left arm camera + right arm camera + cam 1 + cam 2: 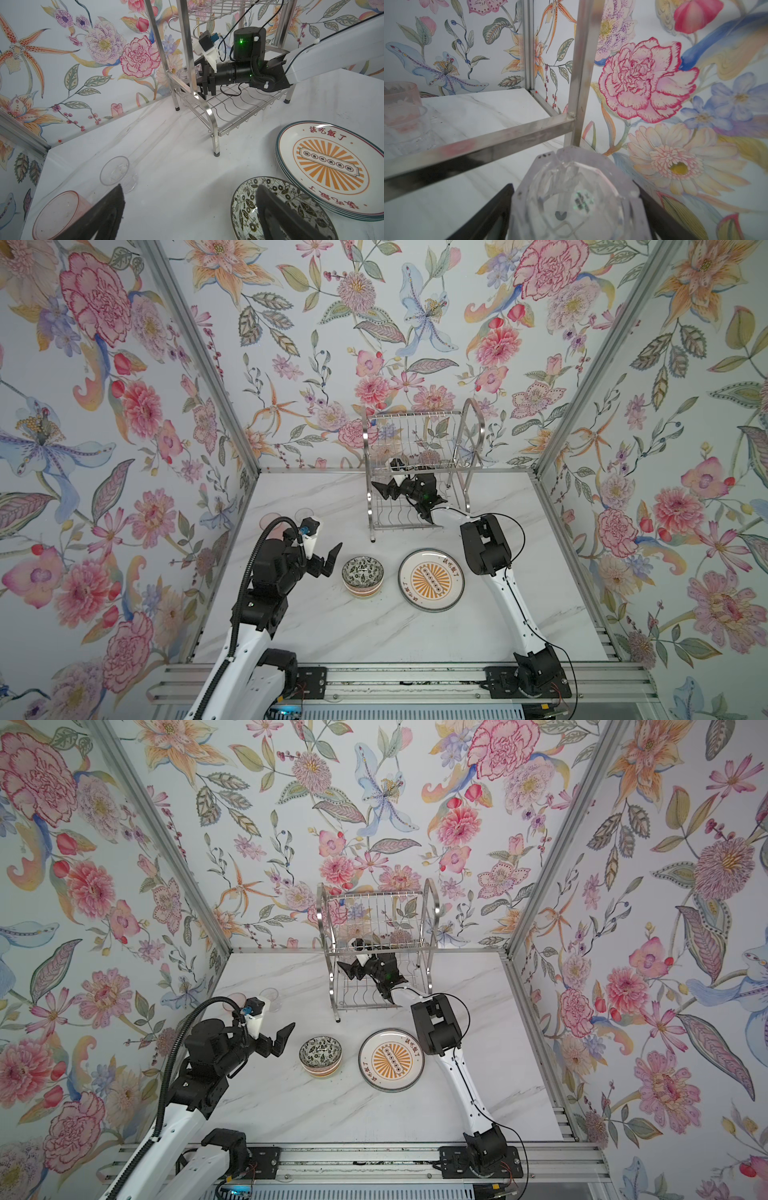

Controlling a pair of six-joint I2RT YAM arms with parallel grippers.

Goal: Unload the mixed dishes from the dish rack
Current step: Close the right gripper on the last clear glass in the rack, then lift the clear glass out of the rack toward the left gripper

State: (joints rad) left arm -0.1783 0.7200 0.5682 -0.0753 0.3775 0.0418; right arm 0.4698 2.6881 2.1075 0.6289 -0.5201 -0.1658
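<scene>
The steel dish rack (415,435) stands at the back of the table. My right gripper (380,489) reaches into its lower tier. In the right wrist view its black fingers (500,199) straddle a faceted clear cup (571,197), by the rack's corner post (579,83). My left gripper (324,543) hovers open and empty over the table, between the cups and the bowls. A patterned bowl (362,572) tops a small stack of bowls. Sunburst plates (332,170) lie stacked beside them. A pink cup (60,214) and a clear cup (116,174) stand at the left.
The rack's upper shelf (374,915) shows only wire. Floral walls close in the table on three sides. The right forearm (486,547) stretches over the table beside the plates. An aluminium rail (395,680) runs along the front edge.
</scene>
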